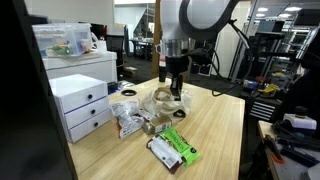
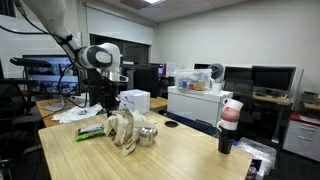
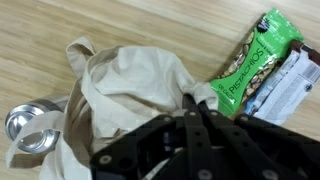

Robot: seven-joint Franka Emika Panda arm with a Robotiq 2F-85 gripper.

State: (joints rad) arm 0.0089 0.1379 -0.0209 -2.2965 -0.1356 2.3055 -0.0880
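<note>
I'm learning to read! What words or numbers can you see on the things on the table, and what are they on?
"PISTACHIOS": on the green packet, wrist view.
Black-and-white packet beside it: print too blurred to read.
Cloth bag under the pincer: no words show.
Storage box and white drawers in an exterior view: anything written is too small to read.

open office: pale wooden table (image 2: pixel 190 150), white drawer unit (image 1: pixel 82 100), dark monitors (image 2: pixel 270 80) along a plain wall (image 2: pixel 220 35)

Green pistachio packet (image 3: pixel 255 55) beside dark wrapper (image 3: pixel 292 88); metal cup (image 3: pixel 30 128); white drawer unit (image 1: pixel 82 105) by wooden table (image 1: pixel 220 120).
</note>
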